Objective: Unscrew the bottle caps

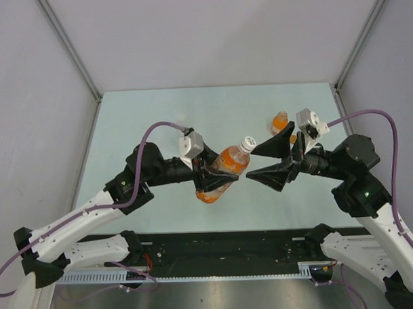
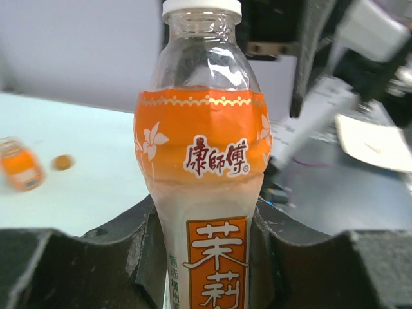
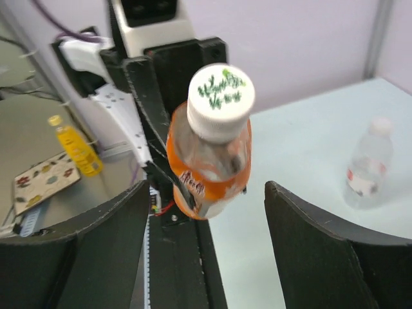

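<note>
Pale green table (image 1: 151, 116) inside a grey-walled enclosure (image 1: 216, 32), 2 metal corner posts (image 1: 67, 44) at the rear, with a black strip (image 1: 223, 243) along the near edge. Off the table, on a grey surface: 1 yellow bottle (image 3: 76, 149) just beside a patterned card (image 3: 40, 181).

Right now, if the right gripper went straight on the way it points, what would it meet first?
Probably the white cap of the orange-drink bottle, centred just ahead of the open right gripper; exact depth is unclear.

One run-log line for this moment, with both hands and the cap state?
left hand: shut on orange-drink bottle | right hand: open, facing white cap, not touching | cap: on bottle
</note>
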You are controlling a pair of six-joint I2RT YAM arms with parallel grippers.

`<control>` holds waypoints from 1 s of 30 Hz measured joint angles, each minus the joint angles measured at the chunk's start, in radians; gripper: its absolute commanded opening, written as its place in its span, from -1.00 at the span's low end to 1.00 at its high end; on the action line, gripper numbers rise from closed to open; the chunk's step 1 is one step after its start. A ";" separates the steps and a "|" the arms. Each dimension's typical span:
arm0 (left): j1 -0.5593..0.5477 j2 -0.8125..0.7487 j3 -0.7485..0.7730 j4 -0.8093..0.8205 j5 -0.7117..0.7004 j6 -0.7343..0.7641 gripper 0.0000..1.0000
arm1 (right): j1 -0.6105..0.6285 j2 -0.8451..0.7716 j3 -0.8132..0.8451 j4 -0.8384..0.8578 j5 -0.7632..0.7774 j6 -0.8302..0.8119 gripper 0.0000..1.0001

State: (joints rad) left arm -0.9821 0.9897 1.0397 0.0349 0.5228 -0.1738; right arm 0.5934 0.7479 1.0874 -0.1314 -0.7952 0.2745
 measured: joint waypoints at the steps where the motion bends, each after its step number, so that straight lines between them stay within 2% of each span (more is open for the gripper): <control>1: 0.000 -0.011 -0.015 0.002 -0.058 0.006 -0.99 | 0.000 0.000 0.000 -0.029 0.037 -0.011 0.50; 6: 0.000 -0.055 -0.073 0.007 -0.298 0.031 -1.00 | 0.000 -0.006 0.000 -0.105 0.243 -0.011 0.50; 12: -0.062 -0.054 -0.127 0.032 -0.586 0.106 -1.00 | 0.000 -0.021 0.000 -0.109 0.513 0.137 0.51; 19: -0.177 -0.022 -0.177 0.077 -0.892 0.233 -1.00 | 0.014 0.011 0.002 -0.071 0.656 0.336 0.52; 24: -0.198 0.002 -0.178 0.116 -1.023 0.273 -1.00 | 0.081 0.063 0.002 -0.046 0.727 0.388 0.51; 30: -0.225 0.032 -0.178 0.137 -1.086 0.298 -1.00 | 0.145 0.129 0.002 -0.022 0.782 0.407 0.48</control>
State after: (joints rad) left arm -1.2072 1.0214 0.8619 0.1722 -0.5629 0.1246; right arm 0.7383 0.8764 1.0889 -0.1532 -0.0128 0.6819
